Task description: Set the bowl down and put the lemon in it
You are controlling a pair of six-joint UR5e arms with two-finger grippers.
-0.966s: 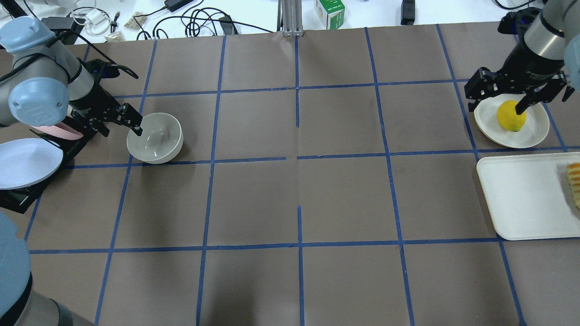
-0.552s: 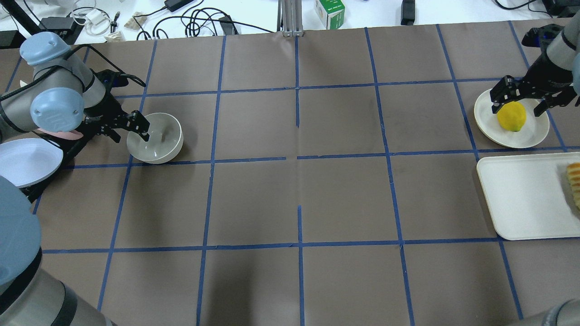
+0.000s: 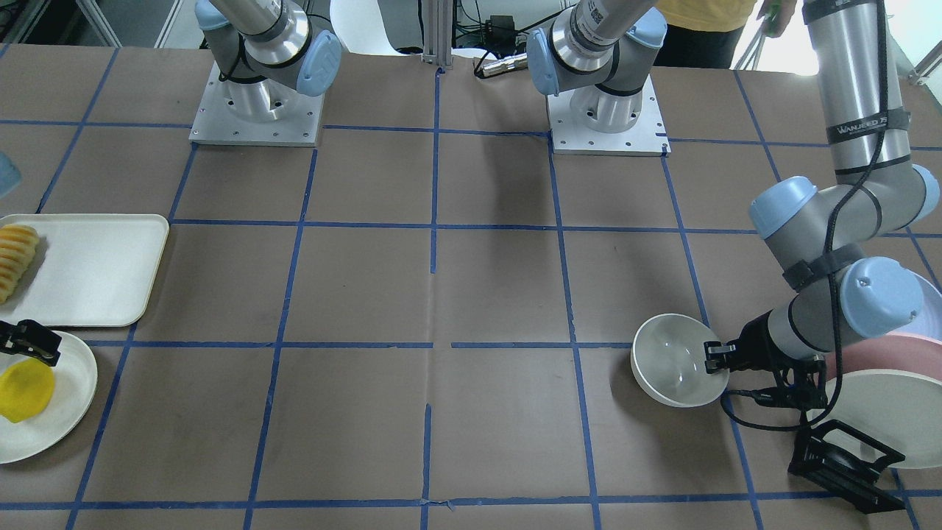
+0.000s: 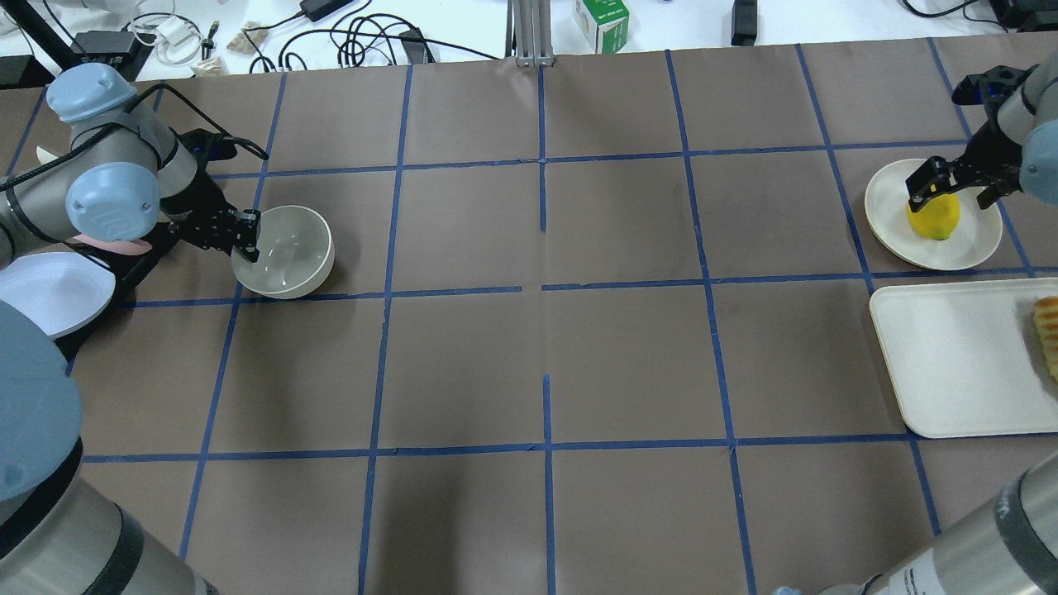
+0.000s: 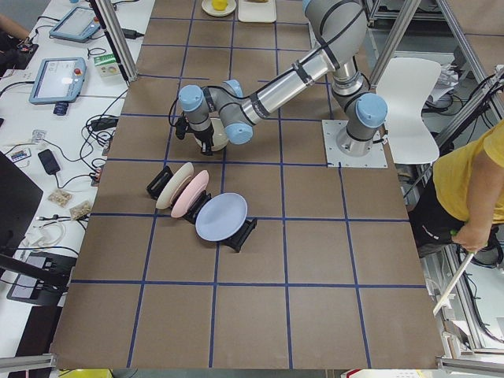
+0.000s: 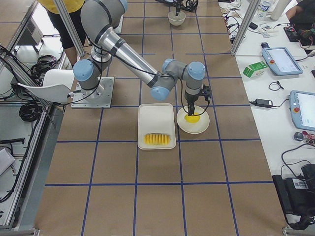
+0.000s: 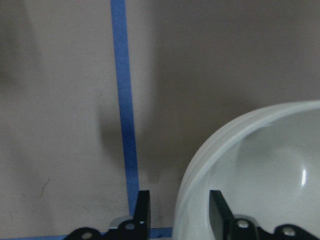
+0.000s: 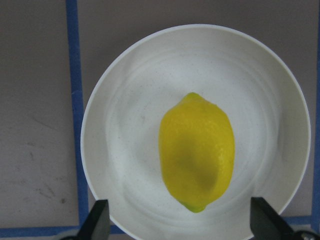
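Observation:
The off-white bowl stands upright on the table at the left, also seen in the front view. My left gripper is at its left rim. In the left wrist view one finger is outside the bowl and the other is inside, with a small gap still showing. The lemon lies on a flat white plate at the far right. My right gripper is open above it, its fingers wide on either side of the lemon.
A white tray with ridged yellow sliced food lies just in front of the lemon's plate. A black rack with pink, white and blue plates stands just left of my left gripper.
My left gripper has moved onto the bowl's rim and its jaws have narrowed around it. My right gripper has shifted right and come down closer over the lemon. Bowl and lemon have not moved.

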